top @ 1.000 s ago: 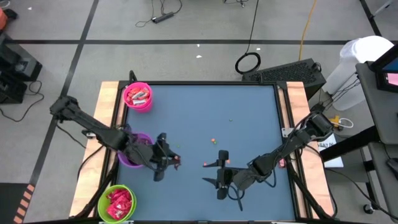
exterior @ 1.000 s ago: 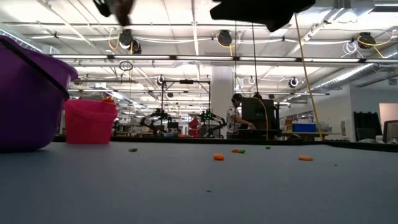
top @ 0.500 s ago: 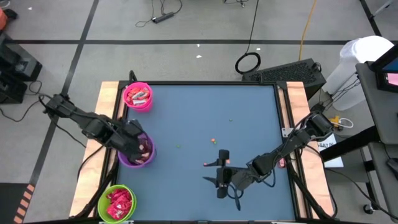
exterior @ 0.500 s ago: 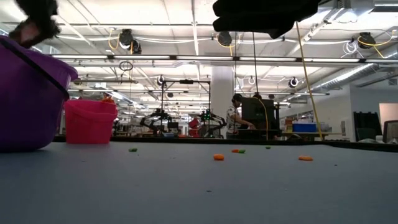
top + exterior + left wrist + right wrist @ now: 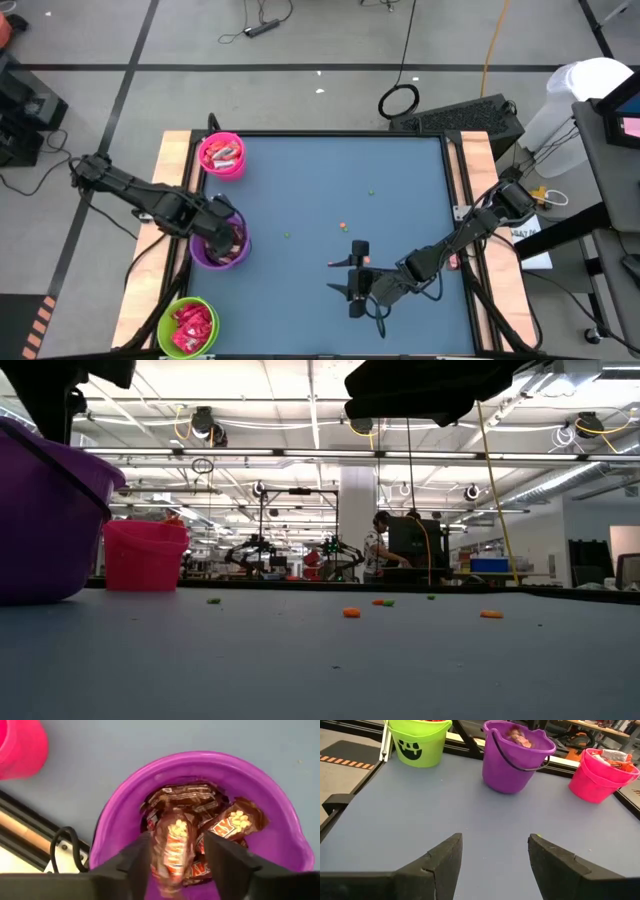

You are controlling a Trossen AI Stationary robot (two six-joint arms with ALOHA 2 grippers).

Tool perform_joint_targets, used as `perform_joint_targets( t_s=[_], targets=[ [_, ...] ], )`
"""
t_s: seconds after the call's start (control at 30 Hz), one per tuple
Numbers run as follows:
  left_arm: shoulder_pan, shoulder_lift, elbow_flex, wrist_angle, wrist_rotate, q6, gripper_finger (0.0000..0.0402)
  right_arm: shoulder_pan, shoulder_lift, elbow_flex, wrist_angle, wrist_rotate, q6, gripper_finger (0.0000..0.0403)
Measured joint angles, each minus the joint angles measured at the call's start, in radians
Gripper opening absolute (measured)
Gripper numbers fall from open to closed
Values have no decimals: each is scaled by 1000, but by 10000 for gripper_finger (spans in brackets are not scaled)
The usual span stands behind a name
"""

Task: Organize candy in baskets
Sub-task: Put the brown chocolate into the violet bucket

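We see the left gripper poised over the purple basket, fingers parted; a brown candy lies between them, above the pile (grip unclear). The right gripper hangs open over bare table.

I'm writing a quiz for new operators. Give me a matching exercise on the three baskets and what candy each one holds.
Things:
1. pink basket
2. purple basket
3. green basket

Contents:
A. dark brown wrapped pieces
B. red wrapped pieces only
C. pink-red pieces with a silvery one on top

Pairs: 1-C, 2-A, 3-B
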Motion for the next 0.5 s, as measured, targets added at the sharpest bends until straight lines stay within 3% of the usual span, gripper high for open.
perform_joint_targets(
  t_s=[0.1, 0.2, 0.37, 0.5],
  targets=[
    [16, 0, 0, 38, -15, 62, 219, 0, 0, 0, 0, 0, 2, 215],
    [-5, 0, -3, 174, -171, 133, 244, 3, -4, 0, -25, 1, 37, 215],
    [-76, 0, -88, 588, -395, 405, 254, 3, -110, 0, -255, 5, 211, 215],
    [-80, 1, -214, 979, -411, 604, 254, 2, -230, 0, -572, -12, 446, 215]
  ],
)
